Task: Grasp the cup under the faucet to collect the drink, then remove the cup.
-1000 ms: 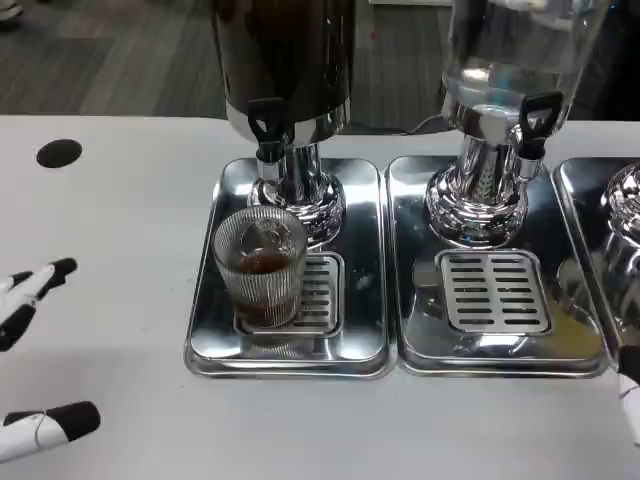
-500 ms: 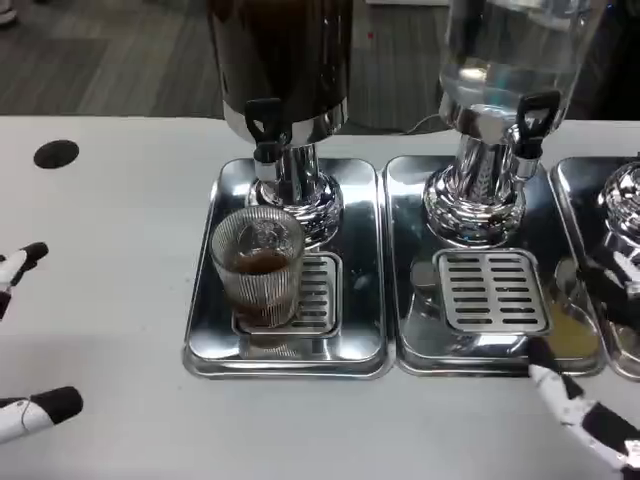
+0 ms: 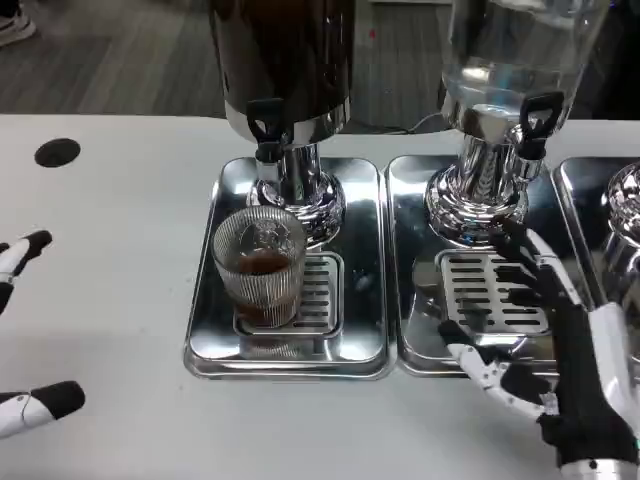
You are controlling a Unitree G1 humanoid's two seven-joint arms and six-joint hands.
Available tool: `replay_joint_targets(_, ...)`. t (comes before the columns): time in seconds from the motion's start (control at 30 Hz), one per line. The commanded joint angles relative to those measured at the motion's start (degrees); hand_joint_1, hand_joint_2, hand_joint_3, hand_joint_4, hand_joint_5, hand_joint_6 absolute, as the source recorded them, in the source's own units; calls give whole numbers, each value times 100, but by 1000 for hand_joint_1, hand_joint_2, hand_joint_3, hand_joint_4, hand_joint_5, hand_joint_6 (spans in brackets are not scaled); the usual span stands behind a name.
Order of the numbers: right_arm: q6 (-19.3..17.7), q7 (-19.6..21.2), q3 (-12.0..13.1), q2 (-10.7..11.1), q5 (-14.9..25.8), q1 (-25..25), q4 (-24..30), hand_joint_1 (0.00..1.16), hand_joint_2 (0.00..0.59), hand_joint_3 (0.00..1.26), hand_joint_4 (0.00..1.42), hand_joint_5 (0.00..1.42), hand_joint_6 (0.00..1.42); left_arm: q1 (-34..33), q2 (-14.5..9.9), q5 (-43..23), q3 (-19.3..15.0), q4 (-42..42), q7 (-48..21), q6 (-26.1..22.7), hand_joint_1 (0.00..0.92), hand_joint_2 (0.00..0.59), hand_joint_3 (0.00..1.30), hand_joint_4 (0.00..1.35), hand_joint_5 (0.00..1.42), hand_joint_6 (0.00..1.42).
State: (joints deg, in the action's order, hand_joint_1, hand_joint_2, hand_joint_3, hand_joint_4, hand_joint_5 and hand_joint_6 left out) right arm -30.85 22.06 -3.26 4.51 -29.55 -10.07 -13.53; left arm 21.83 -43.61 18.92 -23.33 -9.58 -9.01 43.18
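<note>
Cup: the ribbed glass cup (image 3: 260,268) stands upright on the drip grate of the left steel tray (image 3: 212,345), just in front of and below the black faucet (image 3: 266,122) of the dark drink dispenser (image 3: 283,60); brown drink fills its lower part.
Right robot hand: the right robot hand (image 3: 545,350) hangs over the neighbouring tray (image 3: 420,345), below the clear dispenser (image 3: 510,50), released, fingers spread and grasping nothing, well apart from the cup.
Left robot hand: the left robot hand (image 3: 25,330) shows only white fingers with black tips at the frame's left edge over the white desk (image 3: 110,250); they lie apart with nothing between them.
Step in hand: probably the reach to grasp the filled cup for removal.
Doing it well: the hand should approach from the side, wrap around the cup's mid-height, and keep it upright.
Risk: the faucet overhangs the rim, so the cup likely needs sliding forward before lifting; tilting would spill drink onto the tray.
</note>
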Motion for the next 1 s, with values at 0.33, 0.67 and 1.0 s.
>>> replay_joint_targets(0.33,453,101,-818,-361,-131,1336,-1193,948,174,122,165,234,333,189,13,-118,-61,87,32,15,0,0,0,0,0,0)
replay_joint_targets(0.67,593,241,-1228,-646,-111,2050,-2033,959,167,106,152,224,315,376,28,-183,-160,145,46,12,0,0,0,0,0,0)
replay_joint_targets(1.0,576,223,-1456,-781,-14,2443,-2547,961,166,31,70,131,213,478,22,-278,-209,248,18,-27,0,0,0,0,0,0)
